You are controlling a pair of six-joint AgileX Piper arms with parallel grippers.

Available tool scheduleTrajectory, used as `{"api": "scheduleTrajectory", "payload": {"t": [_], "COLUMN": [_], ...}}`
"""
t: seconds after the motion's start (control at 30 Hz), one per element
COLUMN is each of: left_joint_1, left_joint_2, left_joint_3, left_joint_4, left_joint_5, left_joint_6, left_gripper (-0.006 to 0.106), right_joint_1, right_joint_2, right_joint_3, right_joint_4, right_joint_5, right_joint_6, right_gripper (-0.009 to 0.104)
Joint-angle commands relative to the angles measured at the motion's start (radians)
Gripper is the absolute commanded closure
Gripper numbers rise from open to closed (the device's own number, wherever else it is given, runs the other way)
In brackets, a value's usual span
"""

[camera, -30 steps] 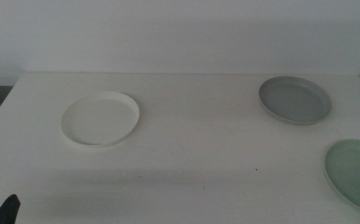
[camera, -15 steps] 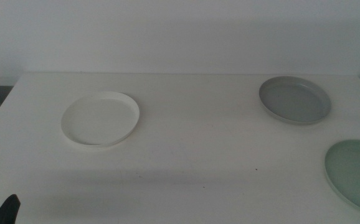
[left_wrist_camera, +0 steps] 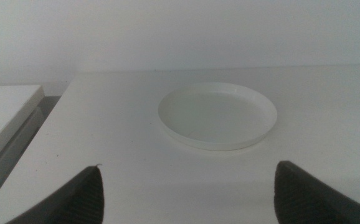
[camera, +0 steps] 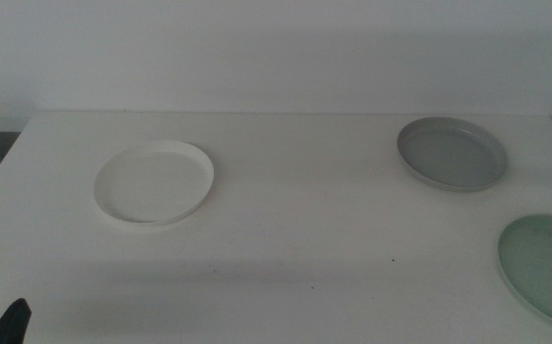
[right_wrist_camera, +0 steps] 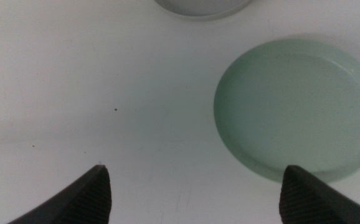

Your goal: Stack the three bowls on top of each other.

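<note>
The white bowl (camera: 154, 182) sits on the left half of the table. The grey bowl (camera: 451, 153) sits at the back right. The mint green bowl (camera: 546, 268) sits at the front right, cut by the picture's edge. All three stand apart and empty. My left gripper (camera: 9, 323) shows only as a dark tip at the front left corner; in the left wrist view it (left_wrist_camera: 189, 186) is open, well short of the white bowl (left_wrist_camera: 217, 115). My right gripper (right_wrist_camera: 195, 186) is open above the table beside the mint bowl (right_wrist_camera: 298, 106); the grey bowl's rim (right_wrist_camera: 202, 9) shows beyond.
The white table (camera: 295, 229) ends at a pale wall at the back. A lower white ledge (left_wrist_camera: 5, 118) stands off the table's left side. A few small dark specks (camera: 393, 258) mark the tabletop.
</note>
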Motion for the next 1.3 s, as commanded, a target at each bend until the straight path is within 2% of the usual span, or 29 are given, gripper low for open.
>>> {"api": "scheduleTrajectory", "payload": {"t": [0.0,0.1,0.23,0.37,0.43,0.53,0.63,0.83,1.1,1.27], "left_joint_1": [0.0,0.0,0.0,0.0,0.0,0.0,0.0,0.0,0.0,0.0], "left_joint_2": [-0.004,-0.004,-0.004,-0.004,-0.004,-0.004,-0.004,-0.004,-0.004,-0.004], "left_joint_3": [0.0,0.0,0.0,0.0,0.0,0.0,0.0,0.0,0.0,0.0], "left_joint_4": [0.001,0.001,0.001,0.001,0.001,0.001,0.001,0.001,0.001,0.001], "left_joint_5": [-0.013,-0.013,-0.013,-0.013,-0.013,-0.013,-0.013,-0.013,-0.013,-0.013], "left_joint_6": [-0.002,-0.002,-0.002,-0.002,-0.002,-0.002,-0.002,0.001,-0.001,0.001], "left_gripper": [0.007,0.007,0.007,0.007,0.007,0.007,0.007,0.007,0.007,0.007], "right_joint_1": [0.002,0.002,0.002,-0.011,-0.045,-0.138,-0.243,-0.41,-0.454,-0.454], "right_joint_2": [0.006,0.028,0.135,0.29,0.365,0.471,0.581,0.786,1.025,1.137], "right_joint_3": [-0.008,-0.014,-0.109,-0.256,-0.315,-0.389,-0.437,-0.452,-0.452,-0.452], "right_joint_4": [-0.004,-0.004,-0.038,-0.134,-0.15,-0.126,-0.093,-0.083,-0.081,-0.079], "right_joint_5": [0.008,0.016,0.051,0.151,0.186,0.236,0.248,0.2,0.087,0.058], "right_joint_6": [0.012,0.042,0.099,0.137,0.143,0.066,0.008,0.006,0.006,0.006], "right_gripper": [0.002,0.002,0.002,0.002,0.002,0.004,0.011,0.022,0.03,0.041]}}
